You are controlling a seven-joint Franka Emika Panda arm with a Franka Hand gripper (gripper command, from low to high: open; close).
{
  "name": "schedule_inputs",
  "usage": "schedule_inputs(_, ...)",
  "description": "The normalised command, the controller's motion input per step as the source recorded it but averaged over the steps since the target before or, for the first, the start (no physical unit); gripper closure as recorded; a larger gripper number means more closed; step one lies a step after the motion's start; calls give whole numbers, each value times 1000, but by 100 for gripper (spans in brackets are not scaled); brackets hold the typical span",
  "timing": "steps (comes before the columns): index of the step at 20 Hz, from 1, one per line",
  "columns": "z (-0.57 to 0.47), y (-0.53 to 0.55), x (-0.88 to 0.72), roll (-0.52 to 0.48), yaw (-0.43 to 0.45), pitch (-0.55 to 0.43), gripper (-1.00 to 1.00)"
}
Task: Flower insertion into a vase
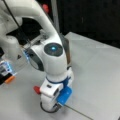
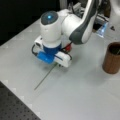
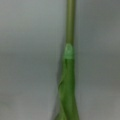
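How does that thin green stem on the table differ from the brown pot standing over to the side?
The flower stem lies flat on the table, reaching under the gripper; the vase stands upright, well apart from the arm. The stem is thin, long and green; the vase is a wide, dark brown cylinder. Both rest on the same grey table.

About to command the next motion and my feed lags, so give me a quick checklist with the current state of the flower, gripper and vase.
1. Gripper down at the table, over the flower: ok.
2. Flower stem lying flat on the table, its end sticking out from under the gripper in both front views: ok.
3. Stem centred under the wrist camera: ok.
4. Fingers closed on the stem: cannot tell, the hand hides them.
5. Vase upright, toward a front view's right, apart from the arm: ok.
6. This flower in the vase: not ok, it is on the table.
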Motion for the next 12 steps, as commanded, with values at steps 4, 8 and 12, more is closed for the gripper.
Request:
schedule_inputs(4,-59,-118,232,18,69,109,-100)
schedule_inputs(8,-102,-82,243,20,43,90,-100)
schedule_inputs(12,-93,-36,227,25,27,68,-100)
